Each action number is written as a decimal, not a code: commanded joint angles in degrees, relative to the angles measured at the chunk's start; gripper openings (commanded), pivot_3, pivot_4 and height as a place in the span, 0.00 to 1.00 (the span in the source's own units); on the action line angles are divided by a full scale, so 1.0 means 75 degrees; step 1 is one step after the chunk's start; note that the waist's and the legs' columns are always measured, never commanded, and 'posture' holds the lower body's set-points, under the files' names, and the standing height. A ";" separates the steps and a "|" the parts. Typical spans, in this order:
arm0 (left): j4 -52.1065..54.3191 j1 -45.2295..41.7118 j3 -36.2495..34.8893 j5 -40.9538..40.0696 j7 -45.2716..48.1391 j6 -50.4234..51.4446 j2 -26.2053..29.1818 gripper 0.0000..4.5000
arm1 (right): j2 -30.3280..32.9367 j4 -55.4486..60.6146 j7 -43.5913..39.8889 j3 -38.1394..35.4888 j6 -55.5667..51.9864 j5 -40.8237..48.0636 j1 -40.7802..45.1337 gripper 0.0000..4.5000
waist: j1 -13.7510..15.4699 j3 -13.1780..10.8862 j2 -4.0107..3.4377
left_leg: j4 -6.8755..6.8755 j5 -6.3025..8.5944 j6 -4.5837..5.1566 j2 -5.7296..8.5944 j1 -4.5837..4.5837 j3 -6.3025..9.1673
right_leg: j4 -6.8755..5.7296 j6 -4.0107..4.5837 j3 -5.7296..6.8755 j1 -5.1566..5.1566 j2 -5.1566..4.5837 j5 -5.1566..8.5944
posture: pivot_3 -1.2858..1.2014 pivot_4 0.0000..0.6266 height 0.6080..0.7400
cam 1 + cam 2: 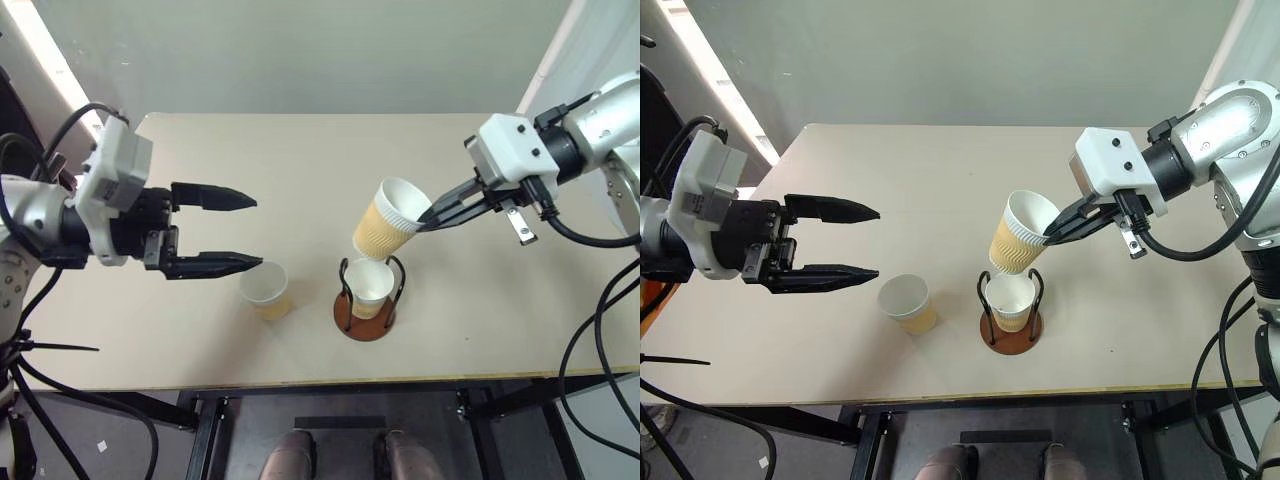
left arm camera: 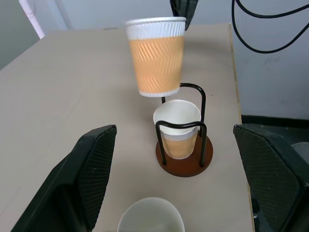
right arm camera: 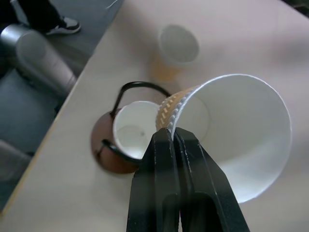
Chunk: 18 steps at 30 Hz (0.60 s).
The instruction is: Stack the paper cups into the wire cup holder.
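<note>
The right gripper pinches the rim of a tan ribbed paper cup, tilted mouth-up above the cup-filled black wire holder near the table's front edge; the left gripper gapes empty.

you're facing a beige table on a black frame, grey-green wall behind, grey floor below.
</note>
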<state>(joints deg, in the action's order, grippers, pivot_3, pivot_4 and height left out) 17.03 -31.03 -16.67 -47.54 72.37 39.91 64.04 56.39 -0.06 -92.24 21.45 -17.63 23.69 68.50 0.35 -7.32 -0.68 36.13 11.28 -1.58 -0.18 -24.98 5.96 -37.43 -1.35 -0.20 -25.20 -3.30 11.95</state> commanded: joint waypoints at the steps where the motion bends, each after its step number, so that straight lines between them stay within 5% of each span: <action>1: 0.0015 -0.0143 -0.0085 -0.0015 0.0030 -0.0130 0.0040 0.93 | 0.0110 0.0190 -0.0034 -0.0120 -0.0005 0.0181 0.0124 0.01 | -0.0009 0.0000 0.0000 | 0.0000 -0.0002 0.0002 -0.0001 0.0005 0.0000 | -0.0010 0.0005 -0.0001 0.0000 0.0001 0.0002 | 0.52 0.24 1.00; 18: 0.0105 -0.0070 0.0290 0.0353 -0.0041 -0.0266 -0.0053 0.93 | -0.0178 0.0933 -0.0034 0.1255 0.1120 -0.0978 0.0221 0.01 | -0.0025 0.0001 0.0003 | 0.0004 -0.0008 0.0011 0.0000 0.0007 0.0009 | -0.0045 0.0028 0.0000 -0.0006 0.0004 0.0010 | 0.52 0.24 1.00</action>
<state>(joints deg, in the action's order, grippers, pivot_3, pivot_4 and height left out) 16.98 -31.20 -13.55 -44.80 72.18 38.76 63.54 55.06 5.90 -92.25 30.77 -10.61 17.36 68.29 0.16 -7.31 -0.66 36.16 11.22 -1.50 -0.19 -24.92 6.02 -37.77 -1.13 -0.19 -25.25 -3.26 12.02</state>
